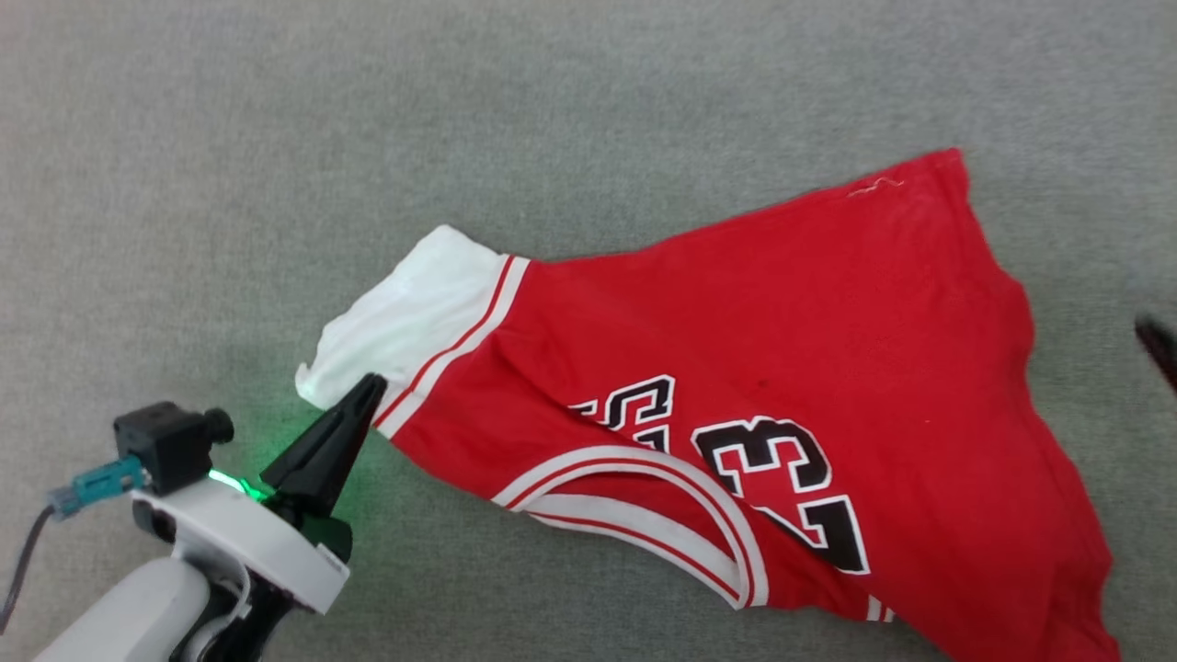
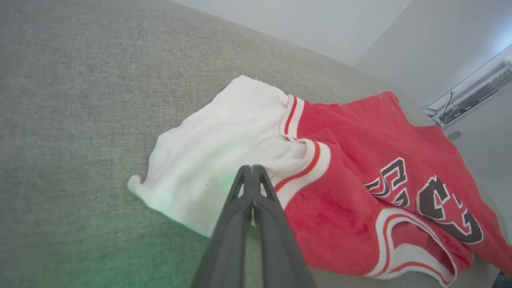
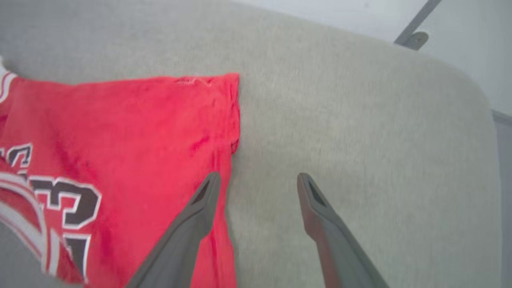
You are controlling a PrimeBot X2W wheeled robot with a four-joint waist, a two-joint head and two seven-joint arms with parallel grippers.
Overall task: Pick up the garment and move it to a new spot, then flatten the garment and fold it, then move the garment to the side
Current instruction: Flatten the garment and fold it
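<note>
garment (image 1: 736, 368) lies rumpled on grey bench (image 1: 276, 138). Likely light, limp jersey that drapes and bunches: pinch corners or hem, not mid-panel. Left claw (image 1: 368, 386) clenched at white sleeve (image 1: 405, 313), hold unclear; right claw (image 3: 258, 182) released beside hem edge

Bench (image 1: 276, 138): bare grey cloth along the whole far side and the left part, so there's open passage there. The only obstacle on it is the garment (image 1: 782, 368), spread low across the middle and right. The left hand (image 2: 252, 168), jaws together, sits at the white sleeve's near border and takes up that approach; can't tell if it touches. The right hand (image 3: 259, 178), jaws wide, hangs at the hem, one finger over red cloth and the other over bare bench. Past the hem it's free cloth to the bench's rounded corner. A metal bracket (image 3: 416, 38) stands beyond that corner, by the wall.
</note>
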